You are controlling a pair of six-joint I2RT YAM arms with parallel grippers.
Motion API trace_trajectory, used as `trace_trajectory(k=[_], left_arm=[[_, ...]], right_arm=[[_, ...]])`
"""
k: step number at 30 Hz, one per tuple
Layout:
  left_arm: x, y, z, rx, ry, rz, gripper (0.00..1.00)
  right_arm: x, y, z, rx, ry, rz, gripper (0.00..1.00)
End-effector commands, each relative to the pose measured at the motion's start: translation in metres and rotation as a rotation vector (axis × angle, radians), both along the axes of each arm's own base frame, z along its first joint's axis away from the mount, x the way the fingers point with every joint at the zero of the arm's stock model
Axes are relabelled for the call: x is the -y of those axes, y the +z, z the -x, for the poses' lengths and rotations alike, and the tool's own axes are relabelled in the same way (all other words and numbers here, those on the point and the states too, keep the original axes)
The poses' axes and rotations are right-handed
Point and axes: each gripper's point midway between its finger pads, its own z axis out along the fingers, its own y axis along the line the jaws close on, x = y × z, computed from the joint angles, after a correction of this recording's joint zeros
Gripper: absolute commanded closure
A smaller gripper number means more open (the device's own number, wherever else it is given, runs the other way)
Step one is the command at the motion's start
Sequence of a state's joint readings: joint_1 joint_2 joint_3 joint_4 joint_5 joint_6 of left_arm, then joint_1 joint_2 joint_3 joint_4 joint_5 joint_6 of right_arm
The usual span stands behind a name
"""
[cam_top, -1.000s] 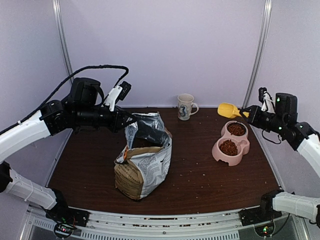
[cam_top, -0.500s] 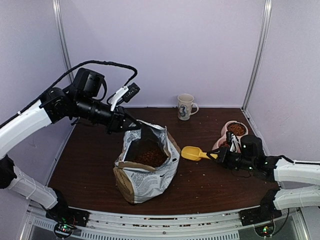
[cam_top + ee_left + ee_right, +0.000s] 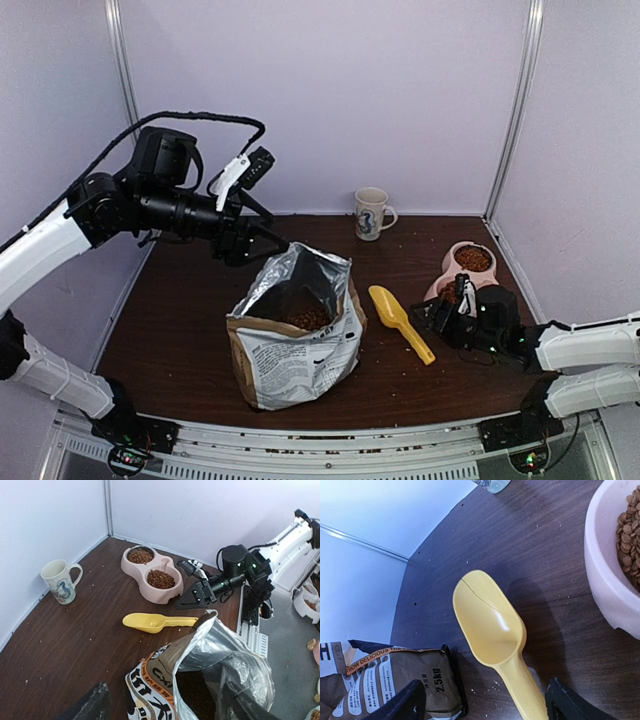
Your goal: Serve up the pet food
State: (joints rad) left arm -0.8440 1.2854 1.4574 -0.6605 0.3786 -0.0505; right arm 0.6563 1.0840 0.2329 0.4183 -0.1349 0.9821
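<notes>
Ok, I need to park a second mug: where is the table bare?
Bare wood lies left of the bag, out to the table edge, and along the far side between bag and mug. The near strip in front of the scoop is free too. Crowded between bag and pink bowl: scoop and right hand sit there.

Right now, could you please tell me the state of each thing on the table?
bag: upright, open, pet food inside.
scoop: lying flat, empty, unheld.
double bowl: both cups filled.
mug: upright.
left gripper: open, above bag.
right gripper: open, at scoop handle.
</notes>
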Motion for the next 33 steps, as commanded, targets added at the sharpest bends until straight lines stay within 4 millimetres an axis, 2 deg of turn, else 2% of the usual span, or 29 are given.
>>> trace_trajectory(k=[1,3,5,7,9,12,17,21,24,29,31,33], left_arm=[[-0.034,0.028,-0.003,0.141,0.137,0.053,0.16],[-0.049,0.028,0.003,0.162,0.174,0.063,0.15],[-0.061,0.023,0.010,0.161,0.193,0.071,0.14],[-0.068,0.014,0.022,0.135,0.181,0.073,0.14],[-0.069,0.005,0.037,0.111,0.146,0.072,0.14],[-0.065,-0.009,0.061,0.078,0.083,0.057,0.15],[-0.060,-0.019,0.086,0.007,0.020,0.058,0.14],[-0.051,-0.028,0.100,-0.041,-0.034,0.042,0.14],[-0.051,-0.041,0.100,-0.044,-0.014,-0.016,0.13],[-0.049,-0.051,0.104,-0.065,-0.017,-0.047,0.06],[-0.047,-0.056,0.105,-0.068,-0.024,-0.064,0.07],[-0.044,-0.062,0.105,-0.065,-0.019,-0.096,0.12]], right_arm=[[0.021,0.015,-0.007,0.068,-0.086,0.088,0.06],[0.036,0.022,-0.007,0.091,-0.126,0.148,0.00],[0.048,0.041,-0.006,0.142,-0.149,0.185,0.00],[0.050,0.064,-0.003,0.214,-0.121,0.220,0.00],[0.039,0.090,0.004,0.300,-0.022,0.234,0.00],[0.012,0.122,0.021,0.378,0.173,0.208,0.00],[-0.038,0.153,0.049,0.423,0.442,0.093,0.05],[-0.076,0.158,0.063,0.432,0.569,0.073,0.09],[-0.103,0.160,0.069,0.430,0.637,0.073,0.12],[-0.145,0.150,0.079,0.388,0.740,0.096,0.16],[-0.158,0.140,0.081,0.368,0.765,0.116,0.19],[-0.166,0.134,0.080,0.357,0.766,0.137,0.23]])
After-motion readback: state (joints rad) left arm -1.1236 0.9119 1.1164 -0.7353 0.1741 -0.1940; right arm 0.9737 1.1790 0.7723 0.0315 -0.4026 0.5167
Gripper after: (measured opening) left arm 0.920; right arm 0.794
